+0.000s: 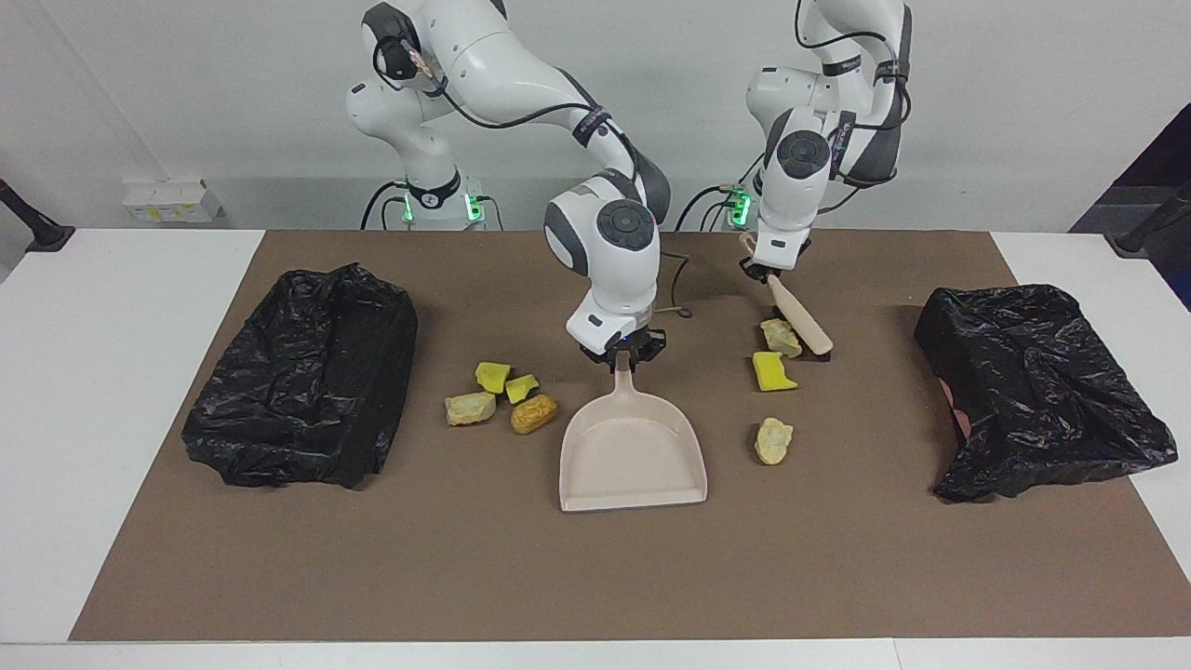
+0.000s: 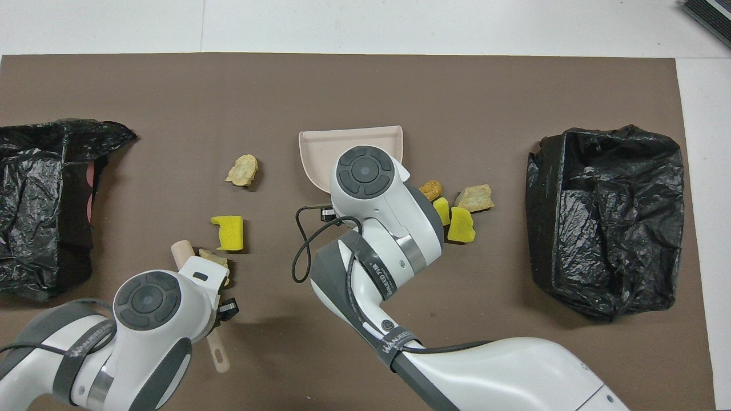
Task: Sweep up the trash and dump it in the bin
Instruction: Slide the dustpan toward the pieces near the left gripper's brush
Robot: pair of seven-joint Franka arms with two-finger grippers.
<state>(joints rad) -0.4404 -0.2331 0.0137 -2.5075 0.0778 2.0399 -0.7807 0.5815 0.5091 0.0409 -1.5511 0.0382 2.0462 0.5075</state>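
Observation:
My right gripper (image 1: 622, 357) is shut on the handle of the beige dustpan (image 1: 633, 456), which lies on the mat mid-table with its open mouth away from the robots; the pan also shows in the overhead view (image 2: 348, 147). My left gripper (image 1: 765, 273) is shut on the beige brush (image 1: 802, 321), whose head touches a beige lump (image 1: 780, 337). A yellow sponge bit (image 1: 772, 371) and another beige lump (image 1: 773, 440) lie farther out. Beside the pan, toward the right arm's end, lie two yellow bits (image 1: 491, 376), a beige lump (image 1: 470, 408) and an orange-brown lump (image 1: 533, 413).
A bin lined with a black bag (image 1: 298, 372) stands at the right arm's end of the brown mat (image 1: 595, 577). A second black-bagged bin (image 1: 1033, 391) stands at the left arm's end. White table surface borders the mat.

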